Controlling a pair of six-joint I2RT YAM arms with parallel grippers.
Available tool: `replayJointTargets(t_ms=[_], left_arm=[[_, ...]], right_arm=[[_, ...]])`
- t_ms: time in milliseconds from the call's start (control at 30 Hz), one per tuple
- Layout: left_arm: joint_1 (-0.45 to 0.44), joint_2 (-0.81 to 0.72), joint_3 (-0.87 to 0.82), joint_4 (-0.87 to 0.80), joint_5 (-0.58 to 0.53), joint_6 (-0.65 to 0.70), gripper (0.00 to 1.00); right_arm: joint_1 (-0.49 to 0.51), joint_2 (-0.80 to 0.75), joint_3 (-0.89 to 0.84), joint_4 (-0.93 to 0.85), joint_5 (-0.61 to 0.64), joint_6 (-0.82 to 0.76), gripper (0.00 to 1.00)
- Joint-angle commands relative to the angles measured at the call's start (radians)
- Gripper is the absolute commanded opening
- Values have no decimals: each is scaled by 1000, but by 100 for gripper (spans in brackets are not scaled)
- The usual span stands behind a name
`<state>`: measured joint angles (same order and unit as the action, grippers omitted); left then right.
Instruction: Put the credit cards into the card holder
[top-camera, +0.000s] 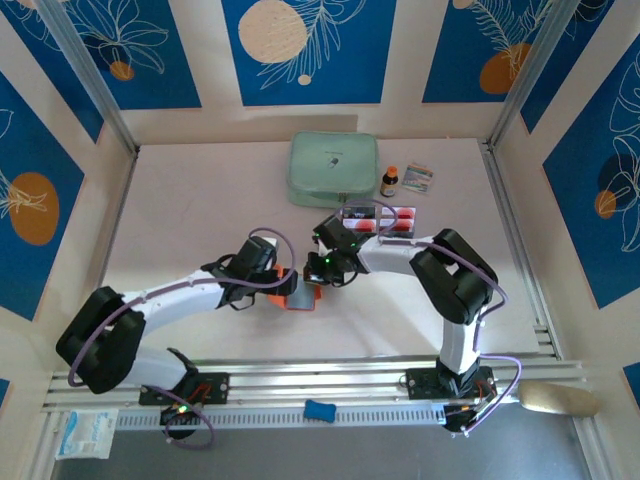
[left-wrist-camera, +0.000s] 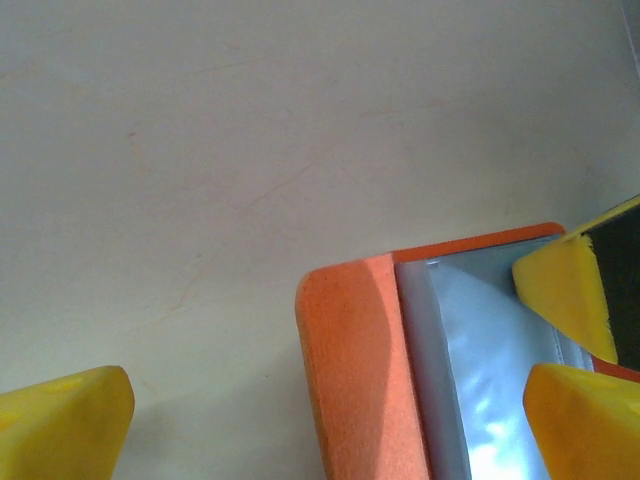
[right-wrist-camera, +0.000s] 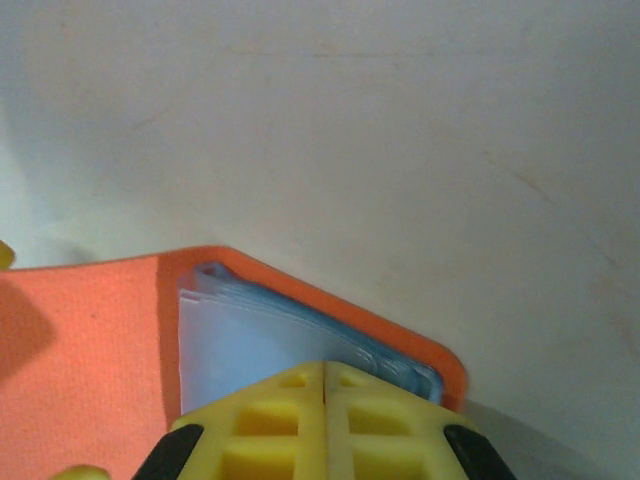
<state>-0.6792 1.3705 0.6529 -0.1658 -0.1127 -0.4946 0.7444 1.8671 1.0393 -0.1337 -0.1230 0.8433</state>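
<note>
From above, the left arm reaches from the near left corner toward the middle of the table (top-camera: 200, 220). Its left hand (top-camera: 281, 291) is spread wide open and grips nothing. In its wrist view, one yellow finger (left-wrist-camera: 60, 420) sits low on the left and the other low on the right, with a corner of the card holder between them.

The orange card holder (top-camera: 301, 300) lies open on the table just right of that hand, showing its clear sleeves (right-wrist-camera: 250, 340).

The right hand (right-wrist-camera: 325, 385) is just to the right. It is closed, fingers pressed together with almost no gap, right over the sleeves' edge. I cannot tell whether it pinches anything.

A mint-green zip case (top-camera: 333, 170) lies behind the hands. To its right are a clear tray (top-camera: 352, 211) holding the credit cards (top-camera: 398, 217), red and dark, a small bottle (top-camera: 389, 181), and a printed packet (top-camera: 417, 179).
</note>
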Motion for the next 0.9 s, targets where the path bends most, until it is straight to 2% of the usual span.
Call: replayJointTargets(t_ms=[0,300,467,600,733,867], left_arm=[[-3,15,-21,15,-8,18,100],[-3,40,-71,45,-16,19,98],[-2,44,-101,75,-4,18,85],[-2,36,-129,100,7,7,73],[-2,27,-149,120,11,1,70],[-2,19,-165,135,14,-5,66]], right_arm=[[12,38,22,25,-56,27,0],[11,50,17,54,-70,49,0],[10,40,17,54,-73,48,0],[9,-28,-11,67,-48,54,1],[10,-87,-52,82,-15,81,19],[21,-82,-64,105,-15,105,23]])
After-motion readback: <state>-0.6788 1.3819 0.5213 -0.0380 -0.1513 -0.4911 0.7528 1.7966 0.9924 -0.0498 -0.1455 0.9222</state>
